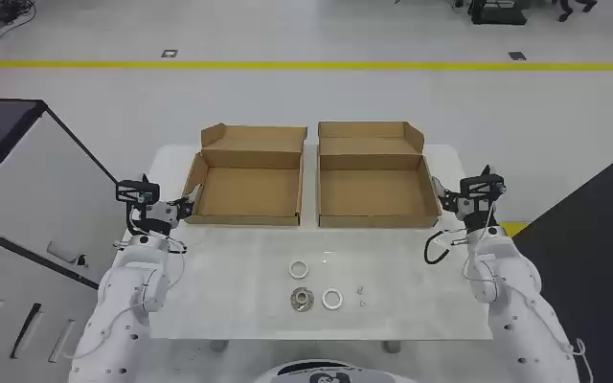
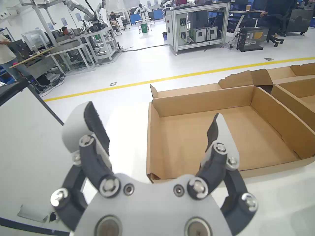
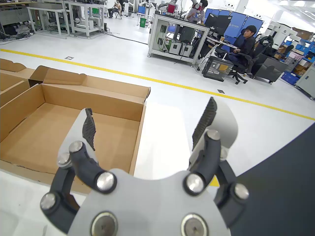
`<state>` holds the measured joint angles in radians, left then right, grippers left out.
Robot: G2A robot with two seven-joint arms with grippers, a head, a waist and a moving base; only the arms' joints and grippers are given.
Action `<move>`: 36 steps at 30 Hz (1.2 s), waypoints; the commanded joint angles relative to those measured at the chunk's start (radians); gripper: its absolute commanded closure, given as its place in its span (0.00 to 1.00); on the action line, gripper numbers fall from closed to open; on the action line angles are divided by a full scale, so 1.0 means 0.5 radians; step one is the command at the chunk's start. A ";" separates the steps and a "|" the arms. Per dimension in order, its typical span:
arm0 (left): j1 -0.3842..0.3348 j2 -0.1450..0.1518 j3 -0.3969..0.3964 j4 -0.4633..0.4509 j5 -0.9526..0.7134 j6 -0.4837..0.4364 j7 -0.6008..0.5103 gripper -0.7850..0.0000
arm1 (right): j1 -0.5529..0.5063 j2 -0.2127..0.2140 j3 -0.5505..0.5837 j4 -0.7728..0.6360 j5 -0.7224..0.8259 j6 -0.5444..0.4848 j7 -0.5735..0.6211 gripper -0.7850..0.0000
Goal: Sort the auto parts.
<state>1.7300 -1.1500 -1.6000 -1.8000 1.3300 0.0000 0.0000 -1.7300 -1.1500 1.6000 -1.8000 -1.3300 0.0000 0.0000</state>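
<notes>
Your left tool [image 2: 153,114] and right tool [image 3: 150,106] both stand wide open and empty, at 9 and 3 o'clock outside the two empty brown cardboard boxes [image 1: 249,196]. That likely keeps them clear of the white rings [image 1: 299,270] and grey metal disc [image 1: 302,299] at 6 o'clock on the white worktop [image 1: 220,287].

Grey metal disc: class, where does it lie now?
Top view: the grey metal disc lies on the table, left of the near white ring and nearer the robot than the far white ring.
</notes>
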 commanded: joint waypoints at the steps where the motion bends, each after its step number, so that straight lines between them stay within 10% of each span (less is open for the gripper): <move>1: 0.000 0.000 0.000 0.000 0.000 0.000 0.000 0.00 | 0.000 0.000 0.000 0.000 0.000 0.000 0.000 0.00; 16: 0.000 0.000 0.000 0.000 0.000 0.000 0.000 0.00 | -0.013 0.004 0.073 -0.063 -0.018 -0.036 -0.136 0.00; 36: 0.000 0.000 0.000 0.000 0.000 0.000 0.000 0.00 | 0.069 0.102 0.390 -0.665 0.061 -1.237 0.555 0.00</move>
<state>1.7300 -1.1500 -1.6000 -1.8000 1.3300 0.0000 0.0000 -1.7048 -1.1014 1.7961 -2.1285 -1.2979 -0.5851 0.2631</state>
